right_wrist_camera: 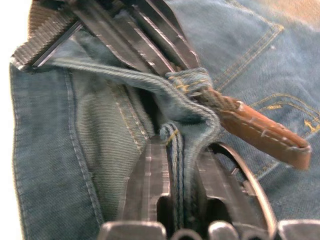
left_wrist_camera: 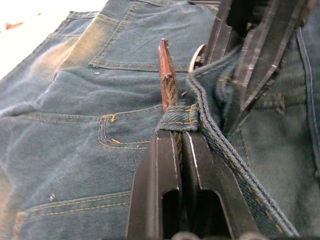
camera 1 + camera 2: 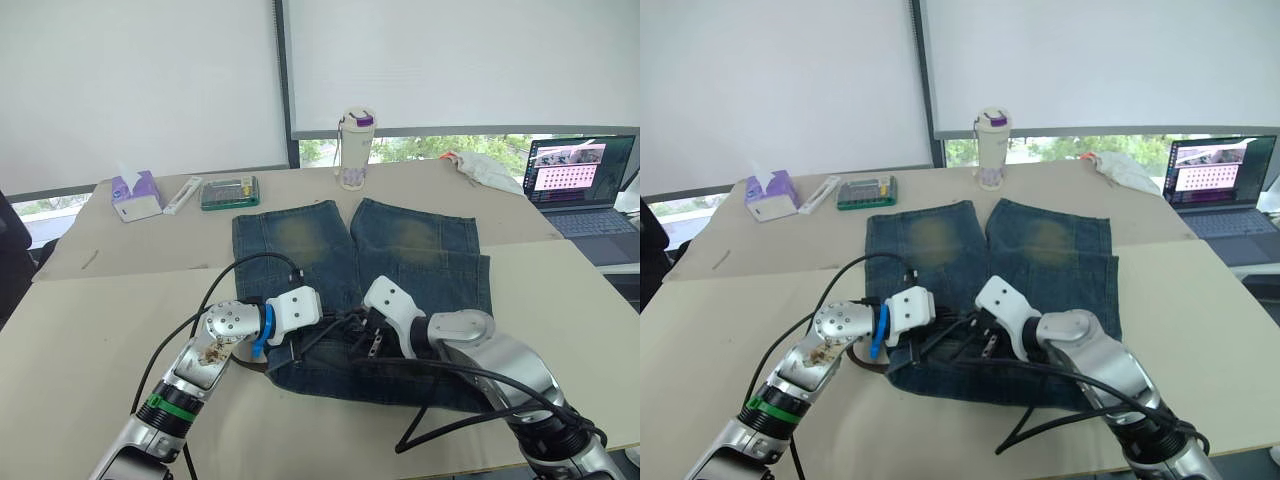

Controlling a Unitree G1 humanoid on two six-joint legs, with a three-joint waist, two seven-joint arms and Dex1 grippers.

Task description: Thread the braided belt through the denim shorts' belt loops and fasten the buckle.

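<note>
The left gripper (image 2: 175, 150) is clamped on the braided belt (image 2: 169, 87), its two flat black fingers pressed together just behind a belt loop (image 2: 181, 117) of yellow-stitched blue denim; the dark woven strap passes through that loop and its smooth reddish-brown leather tip stands out on the other side. The right gripper (image 1: 182, 165) is pinched on the folded, ribbed edge of the waistband (image 1: 187, 112) of the denim shorts (image 3: 400, 250), right beside the same loop, so the two grippers meet nearly tip to tip. A curved silver metal piece, probably the buckle (image 1: 250, 172), lies against the right gripper's finger, though its shape is only partly shown. From the head views both grippers sit at the near edge of the shorts, which lie flat on the pale surface (image 3: 100, 330) with waistband near and two short legs, faded to yellowish tan, pointing away. Far beyond stand a white bottle with a purple lid (image 3: 355, 150), a tissue box (image 3: 135, 195) and a green case (image 3: 230, 192); a laptop (image 3: 580, 180) is at far right.
</note>
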